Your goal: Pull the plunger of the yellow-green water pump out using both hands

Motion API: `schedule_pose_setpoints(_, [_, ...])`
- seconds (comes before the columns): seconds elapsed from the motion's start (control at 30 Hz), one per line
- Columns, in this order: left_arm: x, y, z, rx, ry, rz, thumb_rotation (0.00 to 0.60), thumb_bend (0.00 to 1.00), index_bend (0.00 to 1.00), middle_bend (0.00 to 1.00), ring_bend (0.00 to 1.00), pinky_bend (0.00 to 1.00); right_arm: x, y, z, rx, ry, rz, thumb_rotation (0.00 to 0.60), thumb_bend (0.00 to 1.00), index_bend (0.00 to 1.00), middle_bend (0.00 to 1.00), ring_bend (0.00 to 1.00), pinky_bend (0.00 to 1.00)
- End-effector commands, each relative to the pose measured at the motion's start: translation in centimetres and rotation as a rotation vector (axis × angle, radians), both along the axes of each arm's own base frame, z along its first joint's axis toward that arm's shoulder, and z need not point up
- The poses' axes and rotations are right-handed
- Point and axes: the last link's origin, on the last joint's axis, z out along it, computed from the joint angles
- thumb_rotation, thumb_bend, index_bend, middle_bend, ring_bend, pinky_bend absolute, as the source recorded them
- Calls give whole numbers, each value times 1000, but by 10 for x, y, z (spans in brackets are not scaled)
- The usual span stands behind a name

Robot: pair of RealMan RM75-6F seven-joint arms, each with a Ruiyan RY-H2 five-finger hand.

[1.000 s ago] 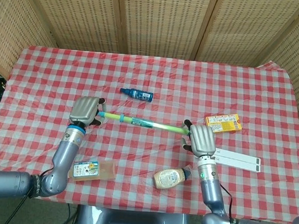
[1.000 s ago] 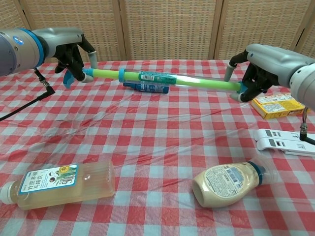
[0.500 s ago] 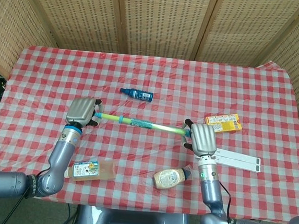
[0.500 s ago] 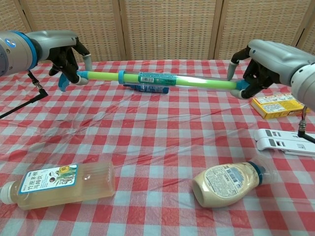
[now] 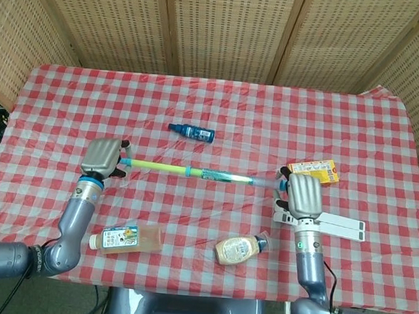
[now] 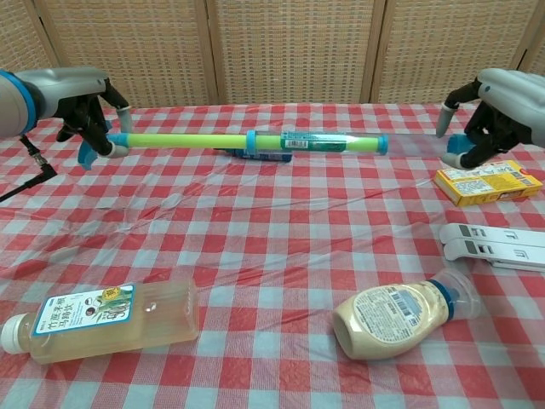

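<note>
Across the middle of the red-checked tablecloth, the yellow-green water pump stretches almost level from 9 o'clock to 3 o'clock, held at both ends. The left hand is wrapped around the blue handle at the 9 o'clock end, fingers curled tight on it. From that hand a long bare length of the yellow-green plunger rod runs to a blue collar, where the labelled barrel starts. Past the barrel's green part, a pale, nearly see-through stretch reaches the right hand, whose fingers are closed around a blue end piece at 3 o'clock.

A small dark-blue bottle lies on the cloth at 12 o'clock of the pump; in the chest view it sits just behind the barrel. A yellow-orange carton lies just beside the right hand, at its 12 o'clock. A flat white object lies near that hand's wrist, at 4 o'clock. A beige squeeze bottle lies on its side at 5 o'clock of the table, and a tea bottle with pale amber drink lies on its side at 7 o'clock, near the left forearm.
</note>
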Motion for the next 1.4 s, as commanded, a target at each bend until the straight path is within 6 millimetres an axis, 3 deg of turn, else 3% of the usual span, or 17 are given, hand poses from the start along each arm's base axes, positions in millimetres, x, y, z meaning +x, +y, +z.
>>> schedule_pose_setpoints(0.03, [-12, -1, 2, 3, 15, 19, 600, 648, 873, 943, 875, 741, -5, 1, 6, -13, 2, -8, 600, 504, 603, 1000, 1000, 675])
schedule_pose_setpoints(0.43, [-42, -5, 26, 43, 56, 63, 600, 648, 873, 943, 876, 741, -11, 7, 25, -44, 10, -16, 600, 504, 603, 1000, 1000, 675])
schedule_pose_setpoints(1.4, [-51, -12, 40, 69, 92, 65, 600, 650, 873, 940, 876, 741, -21, 11, 38, -56, 14, -40, 600, 503, 601, 1000, 1000, 675])
